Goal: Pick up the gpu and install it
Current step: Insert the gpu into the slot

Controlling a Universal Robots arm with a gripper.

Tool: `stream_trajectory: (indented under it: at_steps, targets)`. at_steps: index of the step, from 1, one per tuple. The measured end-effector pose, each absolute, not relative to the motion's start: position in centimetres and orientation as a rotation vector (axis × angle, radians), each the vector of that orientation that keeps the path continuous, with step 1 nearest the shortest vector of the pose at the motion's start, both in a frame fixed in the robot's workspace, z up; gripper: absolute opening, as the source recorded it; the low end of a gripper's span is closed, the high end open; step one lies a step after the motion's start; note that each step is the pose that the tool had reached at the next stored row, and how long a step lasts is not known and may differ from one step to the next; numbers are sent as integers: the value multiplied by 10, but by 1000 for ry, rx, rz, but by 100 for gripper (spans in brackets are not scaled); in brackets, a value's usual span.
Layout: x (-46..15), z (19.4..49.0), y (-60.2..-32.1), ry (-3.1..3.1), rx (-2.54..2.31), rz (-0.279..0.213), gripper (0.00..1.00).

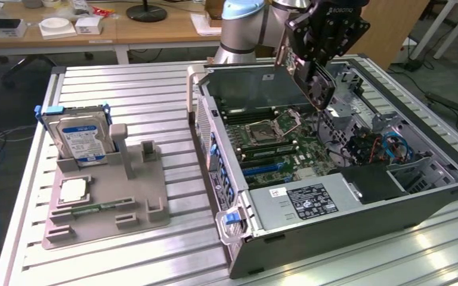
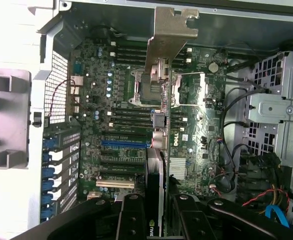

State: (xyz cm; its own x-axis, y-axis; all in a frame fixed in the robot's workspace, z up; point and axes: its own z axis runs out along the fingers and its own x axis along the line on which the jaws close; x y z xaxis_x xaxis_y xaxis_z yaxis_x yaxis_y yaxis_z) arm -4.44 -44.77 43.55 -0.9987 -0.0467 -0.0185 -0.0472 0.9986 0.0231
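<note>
Robot gripper [image 2: 155, 202], black and two-fingered, clenched on the gpu [image 2: 156, 162], a thin dark expansion card with a silvery metal end bracket. One finger [image 2: 131, 215] pressed on each flat face. In the wrist view the card was seen edge-on, its bracket end farthest from the wrist. In the exterior view the gripper [image 1: 315, 70] held the gpu [image 1: 319, 90] aloft, tilted, inside the mouth of the open black-and-grey computer case [image 1: 356, 208], above the green motherboard [image 1: 285, 143] and apart from it. Beneath the card lay the processor socket [image 2: 154, 87]; the long blue expansion slot [image 2: 124, 142] sat just beside its line, toward the case's rear wall with the blue latches [image 2: 49, 172].

Judgement: the card was in transit and not yet seated. A good insertion would call for its connector edge to lie parallel with the slot, the bracket to face the rear wall, and a straight, square descent clear of the bundled cables [image 2: 236, 165].

On the exterior view's left, well apart, a silver hard drive with a blue-white label [image 1: 81, 140] stood in a grey fixture [image 1: 110, 202] on the ribbed aluminium table [image 1: 133, 89].
</note>
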Motion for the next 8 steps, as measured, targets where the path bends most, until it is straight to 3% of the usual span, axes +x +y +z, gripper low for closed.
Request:
stream_trajectory:
  at_steps: [8]
  targets:
    - [-44, 435, -448, 3118, -192, 38, 27]
